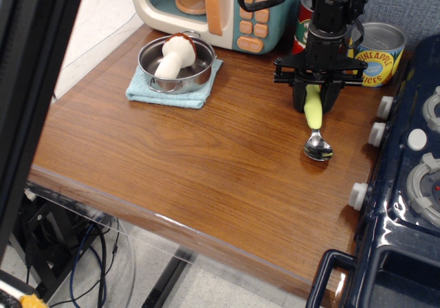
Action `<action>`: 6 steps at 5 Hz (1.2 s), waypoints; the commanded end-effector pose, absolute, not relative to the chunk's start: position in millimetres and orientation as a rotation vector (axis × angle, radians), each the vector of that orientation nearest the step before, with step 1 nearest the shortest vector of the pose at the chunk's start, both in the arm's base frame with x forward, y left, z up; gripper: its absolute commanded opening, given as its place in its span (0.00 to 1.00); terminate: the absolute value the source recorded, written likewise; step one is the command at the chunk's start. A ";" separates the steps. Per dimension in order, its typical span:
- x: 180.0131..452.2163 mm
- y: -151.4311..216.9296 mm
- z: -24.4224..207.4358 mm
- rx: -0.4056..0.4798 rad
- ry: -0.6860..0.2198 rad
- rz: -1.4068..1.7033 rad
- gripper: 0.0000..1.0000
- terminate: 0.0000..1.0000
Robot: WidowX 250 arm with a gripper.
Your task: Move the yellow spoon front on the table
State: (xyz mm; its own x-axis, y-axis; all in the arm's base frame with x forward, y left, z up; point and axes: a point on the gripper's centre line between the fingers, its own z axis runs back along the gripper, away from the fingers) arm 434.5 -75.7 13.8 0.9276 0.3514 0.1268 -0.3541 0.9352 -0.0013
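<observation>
Spoon [314,124]: thick pale yellow handle, shiny metal bowl, lying on table [192,157].
Gripper [314,100]: black, jaws clamped on upper handle of spoon.

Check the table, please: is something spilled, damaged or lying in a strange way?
Nothing is spilled or damaged. One oddity: a toy mushroom lies in the steel pot on a blue cloth. The yellow spoon lies flat, the pincer closed on its handle.
</observation>
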 end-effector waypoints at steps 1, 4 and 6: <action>430.9 -61.9 51.3 -0.023 -0.173 0.389 0.00 0.00; 383.5 0.2 145.5 -0.037 -0.270 0.598 0.00 0.00; 322.5 85.1 150.6 -0.041 -0.260 0.986 0.00 0.00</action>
